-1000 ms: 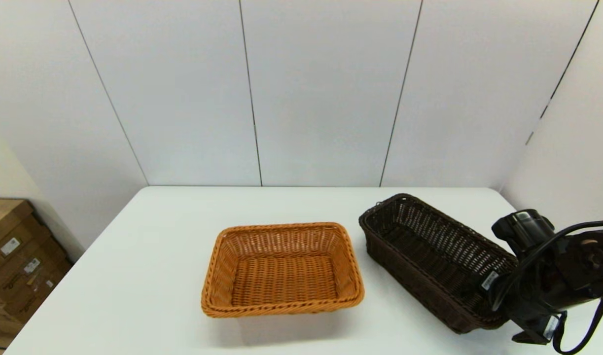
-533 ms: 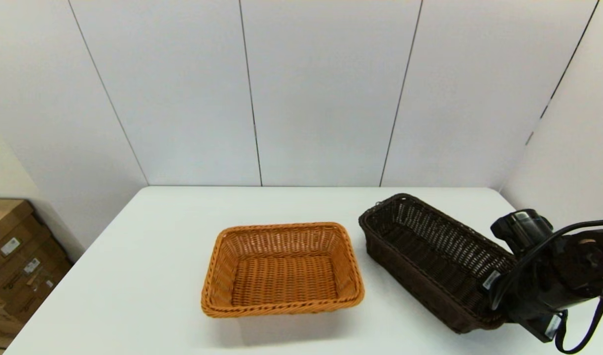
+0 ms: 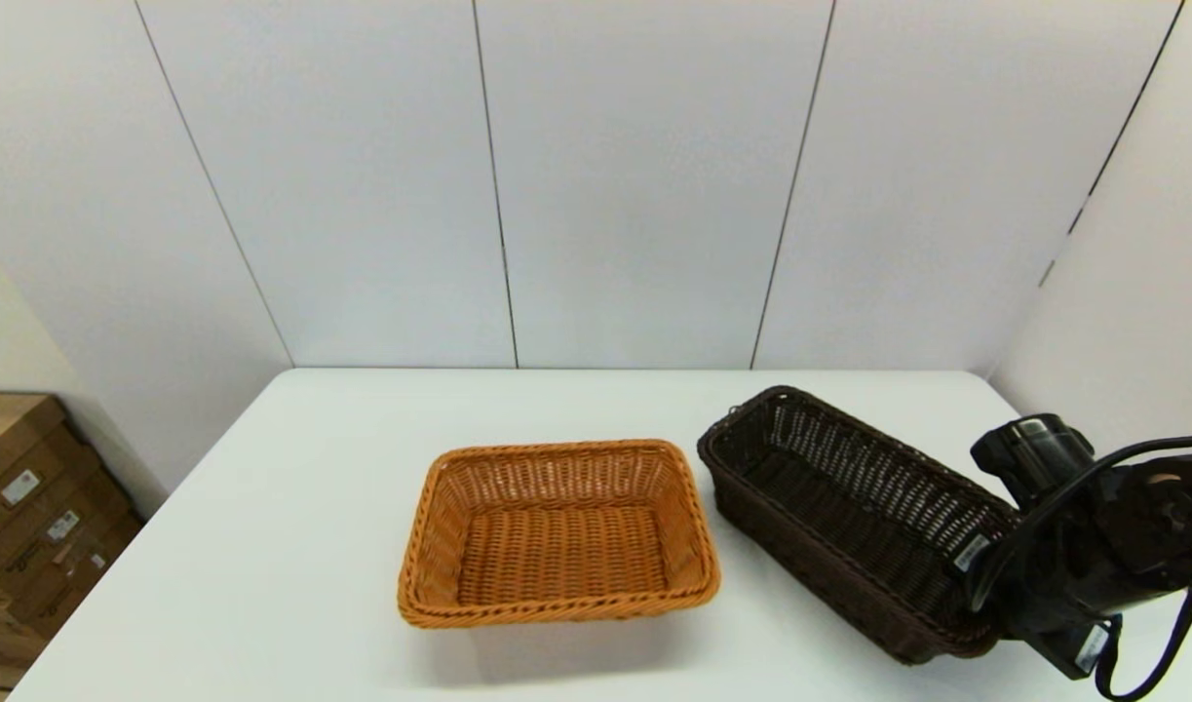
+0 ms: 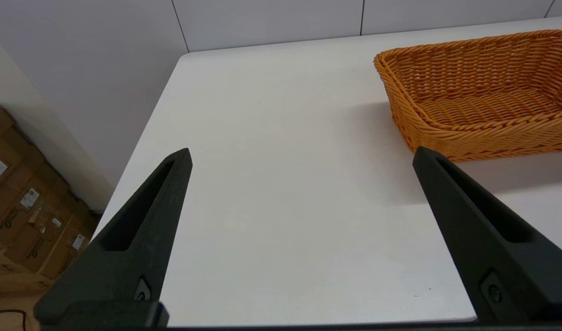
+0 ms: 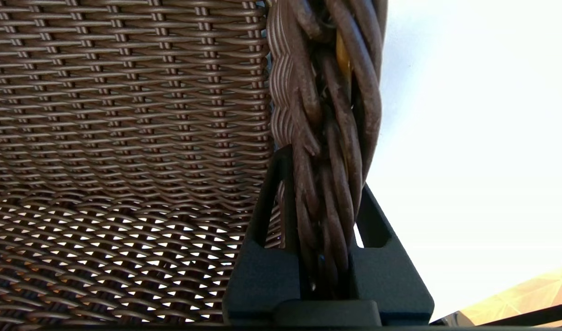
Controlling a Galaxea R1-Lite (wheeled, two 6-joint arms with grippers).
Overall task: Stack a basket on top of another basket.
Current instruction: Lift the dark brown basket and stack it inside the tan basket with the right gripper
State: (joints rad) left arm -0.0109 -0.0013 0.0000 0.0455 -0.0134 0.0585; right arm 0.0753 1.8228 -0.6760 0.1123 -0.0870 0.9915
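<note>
Low on the right of the head view, the right gripper [image 3: 985, 595] pinches the braided rim at the near end of the dark basket [image 3: 849, 507]. Its wrist view shows this up close: the two black fingers [image 5: 262, 257] sit pressed against either side of the thick braid of the dark basket [image 5: 124, 138], one inside the wall and one outside. Light comes through the weave of a side wall there.

From the head view the dark basket runs slantwise from right of centre down toward the lower right corner, its far end close beside the tan basket [image 3: 557, 531] but apart from it. Whether the held end is off the table [image 3: 293, 546] I cannot tell.

At the centre, the tan basket sits flat on the table, open side up.

Off at the table's left near edge, the left gripper [image 4: 303, 156] hovers with its fingers [image 4: 143, 220] spread wide over bare white surface, holding nothing. The tan basket [image 4: 483, 92] shows at the upper right of that wrist view, well clear of the fingers. Cardboard boxes [image 3: 30, 517] stand on the floor at the left edge of the head view.
</note>
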